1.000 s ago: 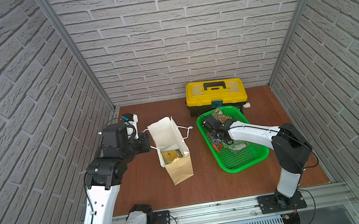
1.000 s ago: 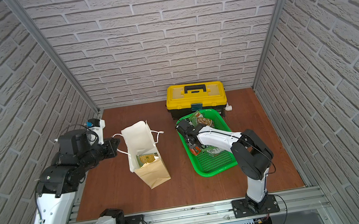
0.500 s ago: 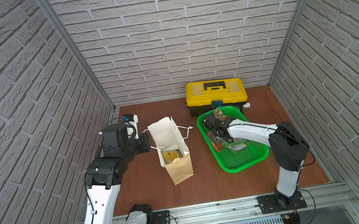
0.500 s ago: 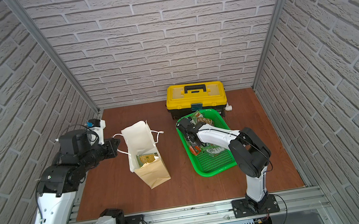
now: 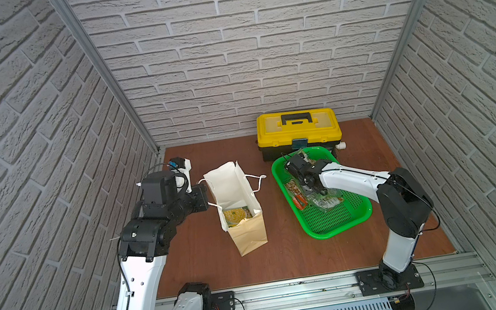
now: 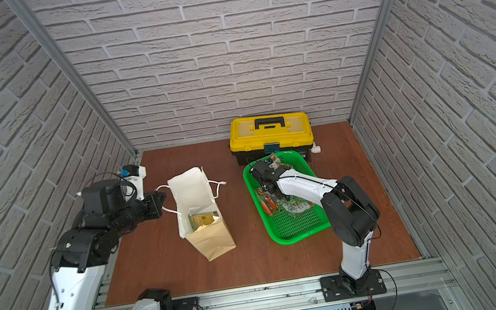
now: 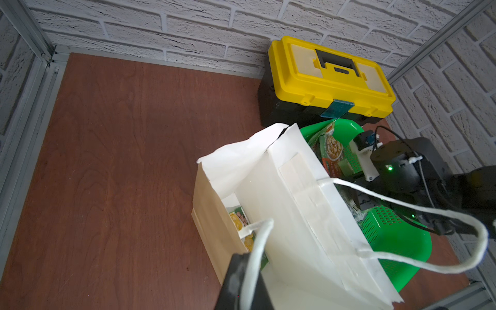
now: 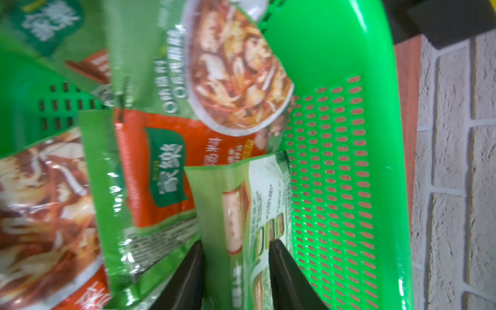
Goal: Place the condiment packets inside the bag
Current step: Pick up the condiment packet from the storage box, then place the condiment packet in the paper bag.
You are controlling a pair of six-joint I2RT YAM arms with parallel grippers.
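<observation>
Showing right gripper open around a green packet among condiment packets in green basket; left gripper clenched on cord handle of upright bag, one yellow-pictured packet lying inside

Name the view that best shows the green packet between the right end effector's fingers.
The right wrist view: the green plastic condiment packet sits close-up, between the right end effector's open fingers. In both top views the right arm hides it; in the left wrist view the tan paper bag blocks it.
</observation>
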